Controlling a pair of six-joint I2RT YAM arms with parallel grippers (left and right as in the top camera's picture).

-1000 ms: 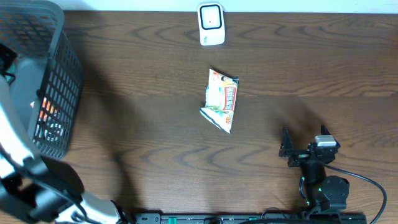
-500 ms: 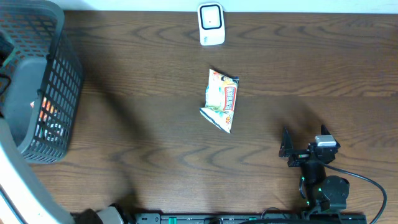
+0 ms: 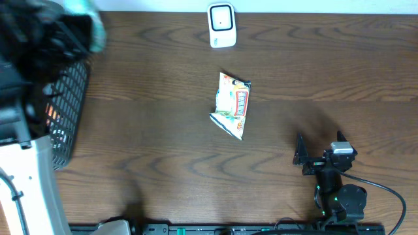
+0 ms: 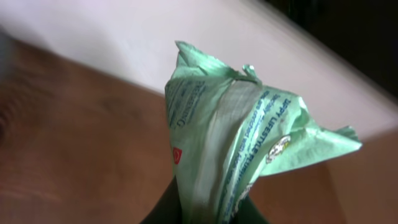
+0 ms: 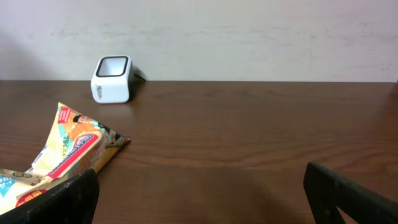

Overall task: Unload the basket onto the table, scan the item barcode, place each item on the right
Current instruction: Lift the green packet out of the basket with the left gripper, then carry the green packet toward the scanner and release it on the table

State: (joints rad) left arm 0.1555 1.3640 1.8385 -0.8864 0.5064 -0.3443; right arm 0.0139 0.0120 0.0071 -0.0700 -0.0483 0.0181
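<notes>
The left claw (image 4: 205, 214) is pinched shut on the bottom edge of a green packet (image 4: 236, 137), held up near the basket (image 3: 68, 111) and well apart from the scanner (image 3: 221, 25). With so thin a hold, the packet could slip or twist its barcode away. The right claw (image 5: 202, 196) gapes wide and empty.

1. Green packet (image 4: 236, 137): a crinkled pale-green wrapper with printed text, its lower end pinched in the left gripper (image 4: 205, 214), the rest fanning out beyond the fingertips.
2. Scanner (image 5: 112, 79): a small white box with a dark window on top, upright, far ahead-left of the right gripper (image 5: 202, 186).
</notes>
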